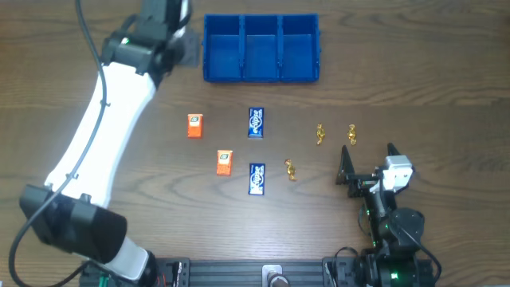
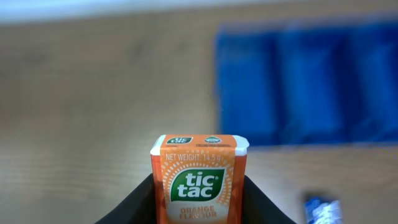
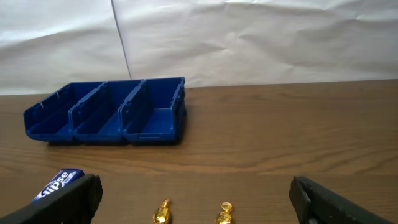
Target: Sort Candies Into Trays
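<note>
Carrying step: the left pincer (image 2: pixel 199 208) clamps an orange box (image 2: pixel 199 180), with the tray (image 1: pixel 261 76) just ahead and to one side. Next: centre over a compartment, then release. The right pincer (image 1: pixel 367 161) rests wide.

Blue tray (image 2: pixel 305 87) blurred; orange box (image 2: pixel 199 180) partly cut off; blue packet (image 2: pixel 322 208) cropped.

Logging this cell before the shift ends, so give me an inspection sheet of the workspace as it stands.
Surface: brown wooden table.
Job's things: blue three-compartment tray, seemingly empty; on the table, two orange boxes, two blue packs, three gold candies.
Clutter: nothing seen.
Grippers: left gripper shut on a third orange box, near the tray; right gripper open, near the gold candies.
Cables: black cable along the left arm.
Surroundings: white sheet behind the table.
</note>
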You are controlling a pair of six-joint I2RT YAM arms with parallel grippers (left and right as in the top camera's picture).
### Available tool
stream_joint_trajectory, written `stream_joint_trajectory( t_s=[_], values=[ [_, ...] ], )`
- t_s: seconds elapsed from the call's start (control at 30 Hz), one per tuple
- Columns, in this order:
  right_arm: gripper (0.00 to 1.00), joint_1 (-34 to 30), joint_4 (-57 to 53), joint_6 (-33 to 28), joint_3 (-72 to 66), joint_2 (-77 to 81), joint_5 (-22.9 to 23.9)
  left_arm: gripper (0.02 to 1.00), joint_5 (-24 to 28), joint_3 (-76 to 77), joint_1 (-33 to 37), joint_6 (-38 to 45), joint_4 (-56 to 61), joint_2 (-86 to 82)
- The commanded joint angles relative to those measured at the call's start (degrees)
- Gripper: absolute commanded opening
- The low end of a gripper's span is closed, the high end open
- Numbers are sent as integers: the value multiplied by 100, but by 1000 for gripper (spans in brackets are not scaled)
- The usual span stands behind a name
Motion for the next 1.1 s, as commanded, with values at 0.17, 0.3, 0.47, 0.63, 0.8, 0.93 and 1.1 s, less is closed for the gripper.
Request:
stream_joint_trajectory(
  t_s=[0.17,0.3,0.47,0.63,0.8,0.93,1.1],
  values=[
    [998,13,-37,-79,-13,-35,-13,288,-636,2583,-527,-503,-634,1993],
    [998,13,-37,-79,-13,-35,-13,286,-444,3093,-525,-555,-715,2728],
    [998,13,-37,-79,-13,-35,-13,290,-313,3147,-516,-660,-522,3279],
    [998,13,-37,-79,-13,-35,-13,292,-181,3147,-417,-682,-525,3523],
    [998,13,-37,-79,-13,-35,-13,297,-162,3145,-363,-686,-459,3523],
    [998,13,-37,-79,-13,-35,-13,303,-92,3145,-286,-730,-415,3523],
    [998,13,-37,-79,-13,-35,-13,308,66,3145,-219,-767,-332,3523]
  ],
)
